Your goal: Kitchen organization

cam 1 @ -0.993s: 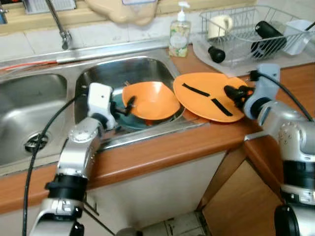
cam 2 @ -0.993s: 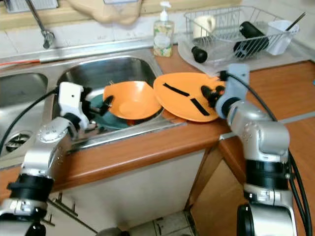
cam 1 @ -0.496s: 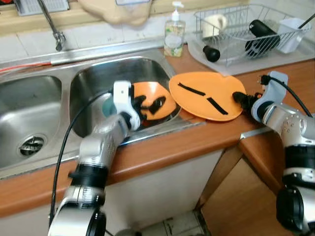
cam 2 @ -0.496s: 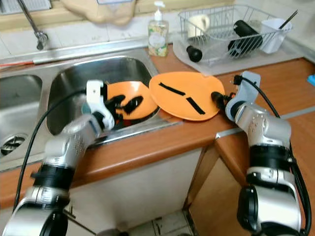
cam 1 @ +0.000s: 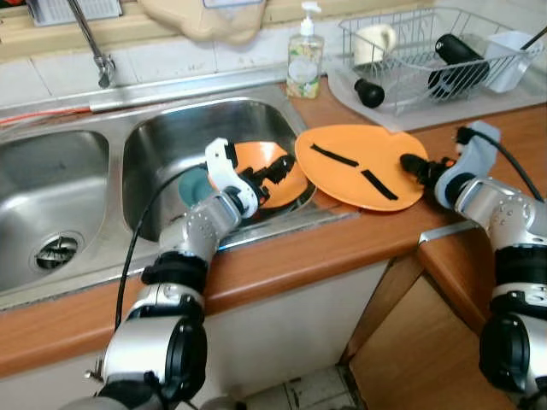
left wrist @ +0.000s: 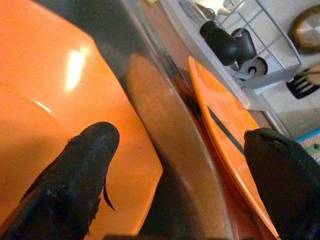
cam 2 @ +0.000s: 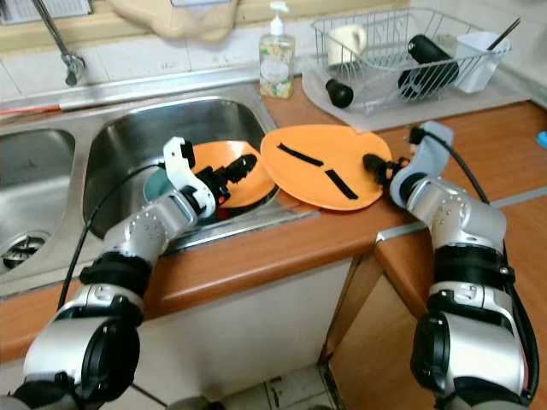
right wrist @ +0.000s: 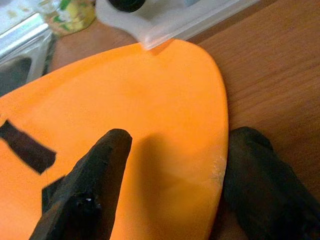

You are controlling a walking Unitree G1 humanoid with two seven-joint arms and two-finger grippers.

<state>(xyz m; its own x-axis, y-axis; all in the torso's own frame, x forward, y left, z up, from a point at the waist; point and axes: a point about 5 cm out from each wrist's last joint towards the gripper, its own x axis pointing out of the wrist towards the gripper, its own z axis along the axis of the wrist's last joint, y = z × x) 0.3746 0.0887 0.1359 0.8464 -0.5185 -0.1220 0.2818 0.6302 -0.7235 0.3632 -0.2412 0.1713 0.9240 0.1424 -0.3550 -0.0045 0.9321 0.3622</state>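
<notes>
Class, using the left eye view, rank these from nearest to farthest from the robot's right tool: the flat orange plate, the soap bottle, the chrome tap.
1. Flat orange plate: at the right tool, on the wooden counter.
2. Soap bottle: farther back, beside the sink.
3. Chrome tap: farthest, far left, behind the sink.

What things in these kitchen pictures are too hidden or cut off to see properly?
- Dark teal dish in the steel sink: left eye view, mostly covered by the orange bowl and the left gripper.
- Cream cloth above the sink: cut off by the top edge.
- Label on the clear soap pump bottle: too small to read.
- Black bottle in the wire dish rack: partly barred by the wires.
</notes>
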